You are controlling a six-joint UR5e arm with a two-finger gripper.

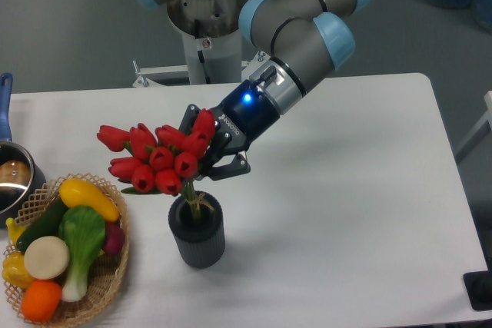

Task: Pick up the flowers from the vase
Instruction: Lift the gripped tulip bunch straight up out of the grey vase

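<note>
While the claw [206, 160] is clamped on the flowers [154, 160] just under the buds, their stems run down into the vase [197, 230] below, so the exit lies straight up.

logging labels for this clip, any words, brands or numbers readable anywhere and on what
Small white lettering on the gripper body, beside the blue light: too blurred to read.
Small red and white sticker on the robot's base column: too small to read.
Flowers, vase, wicker basket, pot: no text visible.
</note>
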